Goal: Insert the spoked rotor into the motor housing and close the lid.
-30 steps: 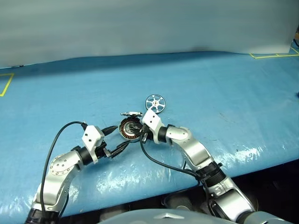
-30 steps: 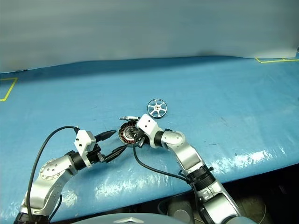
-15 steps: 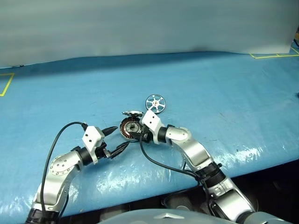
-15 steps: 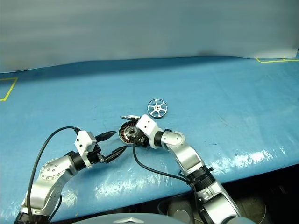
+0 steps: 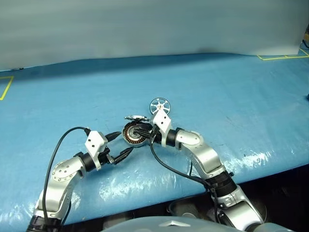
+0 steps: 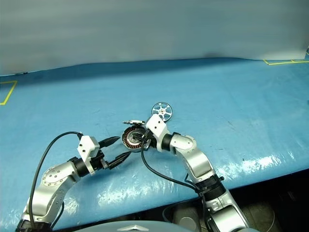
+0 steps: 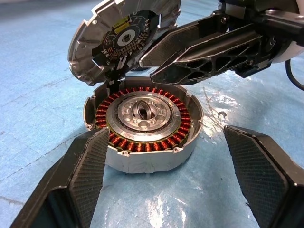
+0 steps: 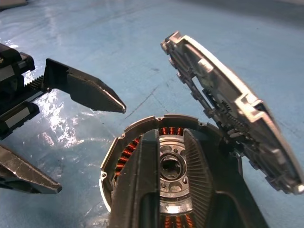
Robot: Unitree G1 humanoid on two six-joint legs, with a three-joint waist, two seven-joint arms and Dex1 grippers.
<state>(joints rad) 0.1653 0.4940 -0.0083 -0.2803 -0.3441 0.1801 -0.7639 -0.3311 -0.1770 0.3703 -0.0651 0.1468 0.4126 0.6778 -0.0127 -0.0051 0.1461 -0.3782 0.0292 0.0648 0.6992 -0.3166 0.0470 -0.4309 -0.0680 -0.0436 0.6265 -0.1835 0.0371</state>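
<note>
The blue table (image 5: 231, 92) carries everything near the middle of its front edge. The right gripper (image 5: 140, 131), jaws nearly together, has lifted slightly over the motor housing (image 5: 133, 133) since a second ago, covering a little of the spoked rotor (image 5: 161, 105) lying behind. The left gripper (image 5: 124, 143) stays beside the housing, jaws wide apart, holding nothing. The left wrist view shows copper windings and the raised lid (image 7: 124, 37).

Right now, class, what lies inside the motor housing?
Inside the motor housing sits a ring of copper windings around a silver hub. The spoked rotor lies on the table beyond it. The lid stands open. What lies beneath the hub is covered.
</note>
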